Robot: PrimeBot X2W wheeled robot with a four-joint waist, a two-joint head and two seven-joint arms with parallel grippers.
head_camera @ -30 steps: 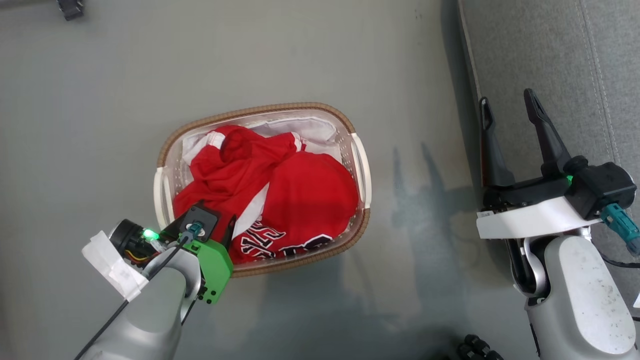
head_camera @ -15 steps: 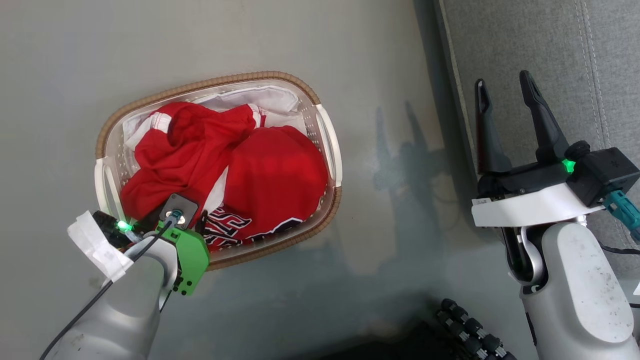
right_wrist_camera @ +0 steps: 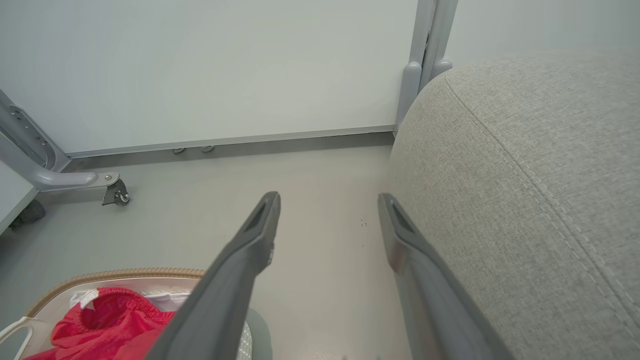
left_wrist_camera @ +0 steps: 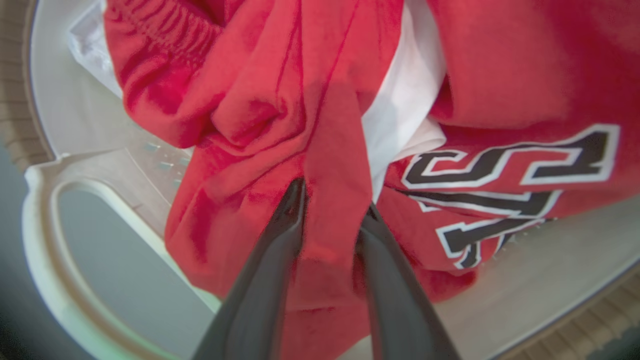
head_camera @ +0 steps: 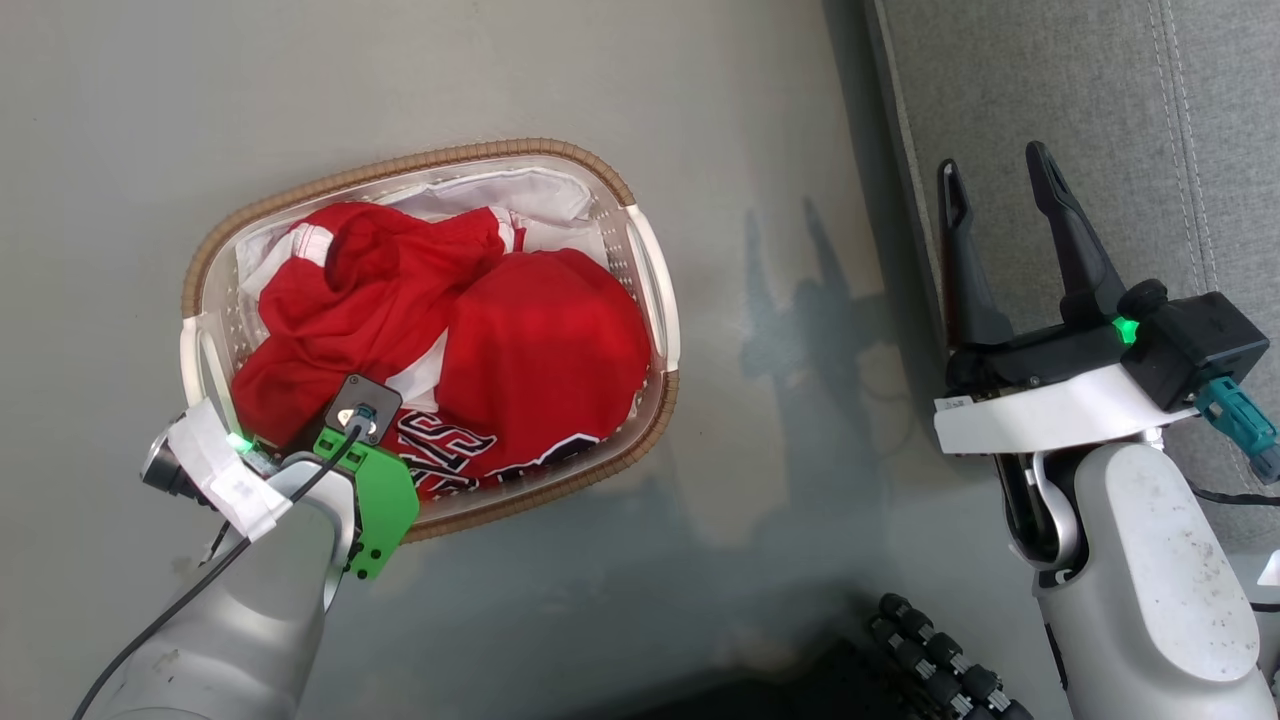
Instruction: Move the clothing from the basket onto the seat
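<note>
Observe the left gripper (left_wrist_camera: 334, 197): its jaws are closed on a ridge of the clothing (left_wrist_camera: 280, 100), which lies heaped in the basket (head_camera: 420, 165), reaching its near rim. The right gripper (head_camera: 990, 165) hangs empty with jaws spread over the left edge of the seat (head_camera: 1080, 90). The basket stands on grey floor (head_camera: 500, 70), with a white wall panel (right_wrist_camera: 225, 65) beyond.

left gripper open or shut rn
Shut on the clothing: the left gripper pinches a red fold between its fingers, inside the basket.
</note>
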